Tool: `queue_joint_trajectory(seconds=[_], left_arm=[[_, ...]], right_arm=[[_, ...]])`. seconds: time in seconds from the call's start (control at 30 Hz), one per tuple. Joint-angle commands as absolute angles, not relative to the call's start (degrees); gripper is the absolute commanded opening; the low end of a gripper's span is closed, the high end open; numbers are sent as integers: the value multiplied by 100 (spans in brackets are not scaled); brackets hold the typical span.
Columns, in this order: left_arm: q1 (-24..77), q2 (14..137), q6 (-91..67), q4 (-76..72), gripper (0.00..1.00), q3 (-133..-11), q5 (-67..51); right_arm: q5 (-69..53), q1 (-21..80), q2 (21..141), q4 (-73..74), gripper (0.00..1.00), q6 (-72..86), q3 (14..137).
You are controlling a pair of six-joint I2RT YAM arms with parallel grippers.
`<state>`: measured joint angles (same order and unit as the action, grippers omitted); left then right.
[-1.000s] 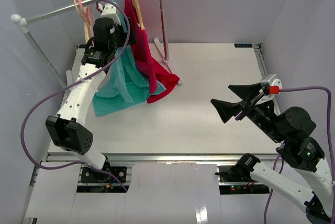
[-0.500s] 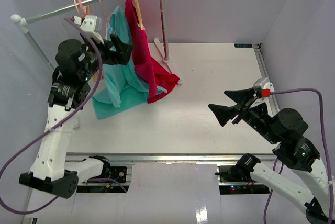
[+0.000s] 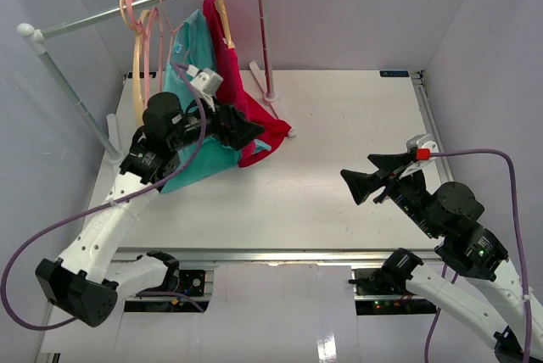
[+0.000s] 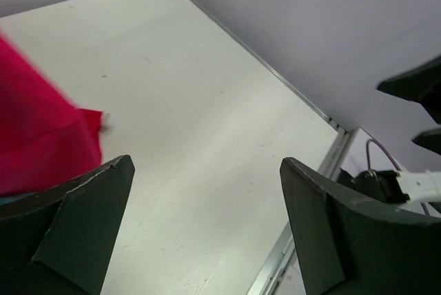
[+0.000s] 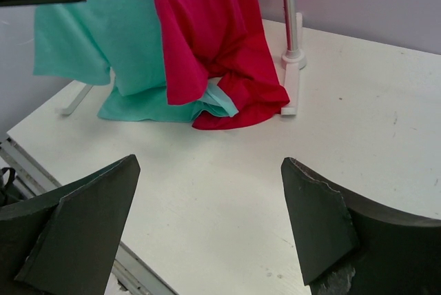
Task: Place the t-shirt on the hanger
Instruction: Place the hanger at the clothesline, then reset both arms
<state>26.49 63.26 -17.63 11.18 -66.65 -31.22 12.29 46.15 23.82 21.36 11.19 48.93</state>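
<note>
T-shirt (image 3: 193, 45) looks hung off hanger (image 3: 161, 15) on rail (image 3: 102, 17), far left, beside red garment (image 3: 242, 83), hem on surface (image 3: 339, 117). Left pincer (image 3: 248, 132) spread, empty, right by cloth. Right pincer (image 3: 361, 172) spread too. You wanna pull left arm away slow, don't snag fabric.

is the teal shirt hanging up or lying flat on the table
Hanging up: the teal t-shirt drops from the rail beside the red garment, with its hem resting on the table.

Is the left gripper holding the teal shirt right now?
No, the left gripper is open, with only bare table showing between its jaws.
</note>
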Motion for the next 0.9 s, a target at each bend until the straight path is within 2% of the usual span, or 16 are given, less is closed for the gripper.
queue_joint_trajectory(seconds=[0.0, 0.1, 0.4, 0.5, 0.87], left_arm=[[3809, 6455, -1567, 522, 98, -6760, -2315], [4380, 6352, -1449, 330, 98, -6471, -1872], [5017, 6100, -1652, -1219, 98, -4268, -1706], [5175, 6100, -1706, -1455, 98, -3881, -1544], [5396, 5828, -1811, -1459, 98, -3693, -1327]], right_arm=[[1777, 4619, 2436, 2082, 90, 1269, 4886], [1833, 4622, 2372, 2092, 90, 1298, 4721], [1882, 4614, 2031, 2040, 90, 1450, 3983], [1882, 4623, 2062, 2113, 90, 1494, 3931], [1934, 4623, 2136, 2136, 90, 1459, 3964]])
